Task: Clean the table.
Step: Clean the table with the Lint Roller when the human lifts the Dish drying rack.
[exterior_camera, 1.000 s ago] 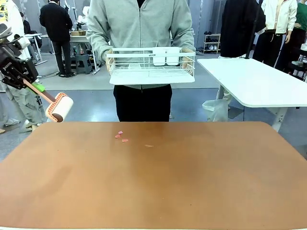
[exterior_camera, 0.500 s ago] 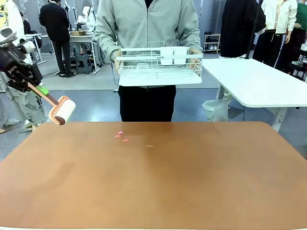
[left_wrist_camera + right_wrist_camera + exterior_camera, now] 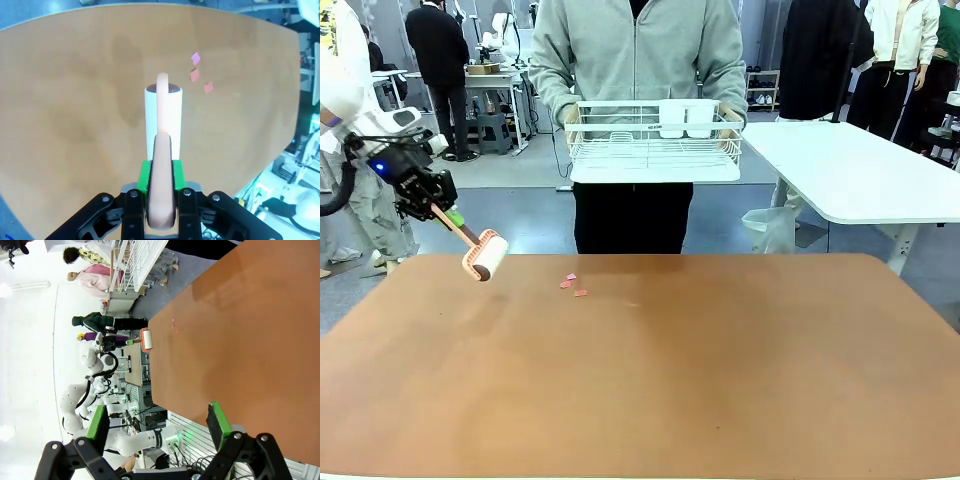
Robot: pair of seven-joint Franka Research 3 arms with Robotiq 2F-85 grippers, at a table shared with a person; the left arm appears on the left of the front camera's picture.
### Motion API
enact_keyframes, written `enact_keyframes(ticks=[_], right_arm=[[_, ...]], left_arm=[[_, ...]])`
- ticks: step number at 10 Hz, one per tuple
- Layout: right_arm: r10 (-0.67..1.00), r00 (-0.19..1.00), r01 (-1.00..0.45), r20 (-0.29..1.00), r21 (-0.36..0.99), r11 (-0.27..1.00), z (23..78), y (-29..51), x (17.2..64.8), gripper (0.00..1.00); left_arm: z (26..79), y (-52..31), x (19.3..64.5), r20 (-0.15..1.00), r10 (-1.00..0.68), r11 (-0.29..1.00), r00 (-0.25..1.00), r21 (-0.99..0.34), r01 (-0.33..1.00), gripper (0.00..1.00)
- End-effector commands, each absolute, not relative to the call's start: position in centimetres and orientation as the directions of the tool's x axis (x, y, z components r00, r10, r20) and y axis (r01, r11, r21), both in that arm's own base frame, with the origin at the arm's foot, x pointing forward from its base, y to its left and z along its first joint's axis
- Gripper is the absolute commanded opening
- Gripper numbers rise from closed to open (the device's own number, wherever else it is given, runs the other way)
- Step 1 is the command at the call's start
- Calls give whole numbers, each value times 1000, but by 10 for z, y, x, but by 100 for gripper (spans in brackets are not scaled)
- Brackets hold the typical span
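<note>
Swinging the lint roller (image 3: 485, 256) down from upper left onto the table (image 3: 720, 380), closing on the pink scraps (image 3: 572, 285) (left gripper (image 3: 161, 176) clamping the handle; right gripper (image 3: 157, 425) gaping, empty).

We can read no text, label, brand, number or sign in any of the views. Whatever print there may be is too small or too blurred to make out.
</note>
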State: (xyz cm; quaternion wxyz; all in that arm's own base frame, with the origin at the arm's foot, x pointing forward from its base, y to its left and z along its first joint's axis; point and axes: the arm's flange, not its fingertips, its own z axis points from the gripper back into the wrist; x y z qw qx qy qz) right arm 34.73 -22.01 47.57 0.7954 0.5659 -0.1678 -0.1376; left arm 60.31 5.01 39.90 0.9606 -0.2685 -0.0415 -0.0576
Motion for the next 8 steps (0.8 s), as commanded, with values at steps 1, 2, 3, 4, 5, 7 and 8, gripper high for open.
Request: enact_keyframes(ticks=[1,2,3,4,5,7,8], right_arm=[[-411,903,11,124,950,312,480,-221,346,100],[-411,903,11,124,950,312,480,-221,346,100],[-411,903,11,124,950,312,480,-221,346,100],[-411,903,11,124,950,312,480,-221,346,100],[-411,903,11,124,950,312,480,-221,346,100],[-411,903,11,124,950,312,480,-221,346,100],[-411,903,11,124,950,312,480,-221,346,100]], left_arm=[[393,48,612,95,-57,832,994,-546,100,22],[383,45,613,114,-61,817,992,-566,115,22],[380,43,615,119,-43,818,992,-566,103,22],[381,42,616,101,-3,821,995,-568,60,22],[377,42,612,90,-72,828,993,-551,110,22],[377,42,612,90,-72,828,993,-551,110,22],[377,42,612,90,-72,828,993,-551,110,22]])
